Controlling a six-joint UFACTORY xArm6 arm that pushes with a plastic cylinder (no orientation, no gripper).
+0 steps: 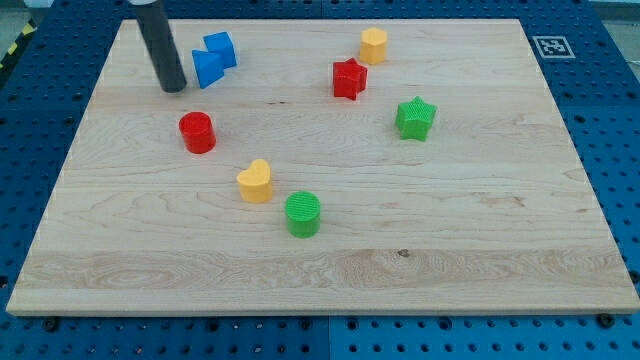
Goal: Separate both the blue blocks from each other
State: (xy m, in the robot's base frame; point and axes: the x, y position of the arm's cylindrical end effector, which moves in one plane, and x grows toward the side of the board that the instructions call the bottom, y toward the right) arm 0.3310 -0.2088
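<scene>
Two blue blocks touch each other near the view's top left: a blue cube [221, 48] and, just left and below it, a blue wedge-like block [207, 68]. My tip [173, 88] rests on the board just left of the lower blue block, a small gap apart from it. The dark rod rises from the tip toward the view's top left.
A red cylinder [198, 132] lies below the tip. A yellow heart [256, 181] and a green cylinder [303, 214] sit lower in the middle. A red star [349, 78], a yellow block [374, 45] and a green star [415, 118] lie to the right on the wooden board [480, 240].
</scene>
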